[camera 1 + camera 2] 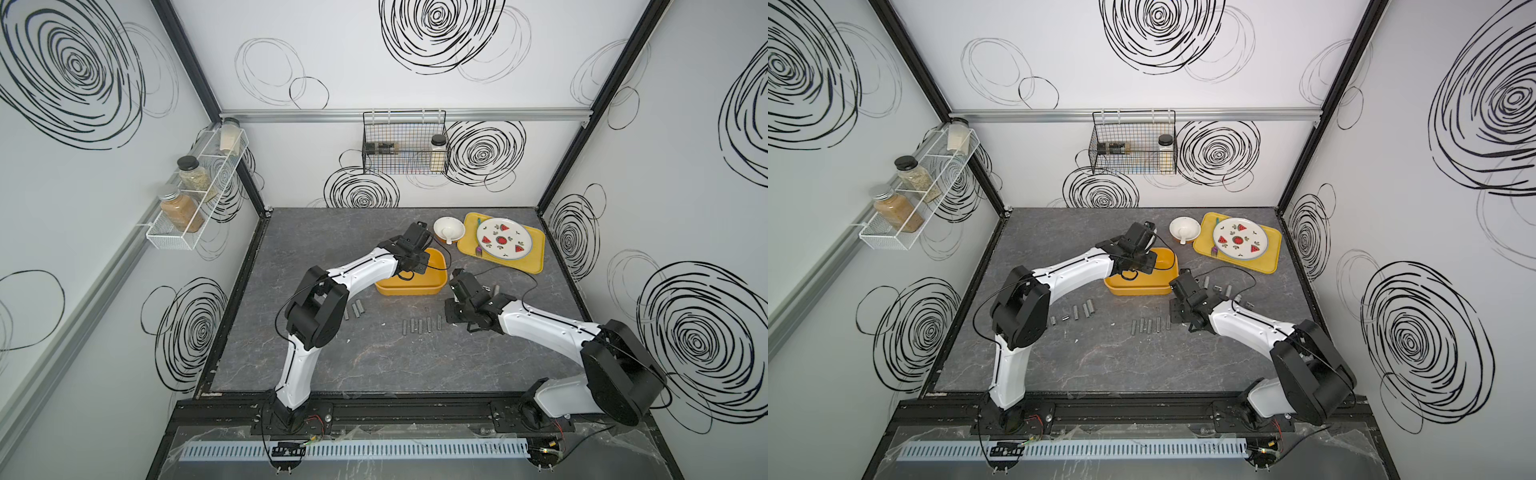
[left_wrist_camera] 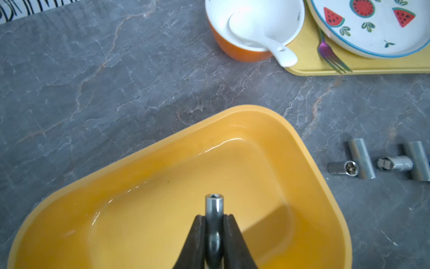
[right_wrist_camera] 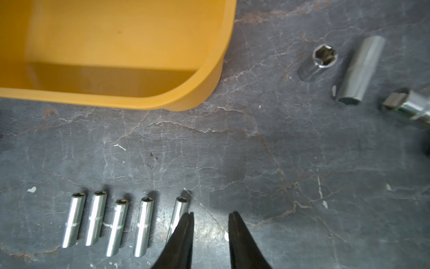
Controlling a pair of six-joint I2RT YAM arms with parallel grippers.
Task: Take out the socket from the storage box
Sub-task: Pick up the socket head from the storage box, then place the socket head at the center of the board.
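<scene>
left tool (image 2: 214,223) clenched on the socket (image 2: 214,205), held over the storage box (image 2: 162,151) interior, nose poking out front, looks set for a clean lift; right tool (image 3: 211,214) hangs released, empty, beside the socket row (image 3: 118,223) on the desk (image 3: 279,163).

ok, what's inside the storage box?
Visible floor of the storage box is bare. Only the socket clamped in the left gripper hangs over it; the patch beneath the gripper is hidden.
</scene>
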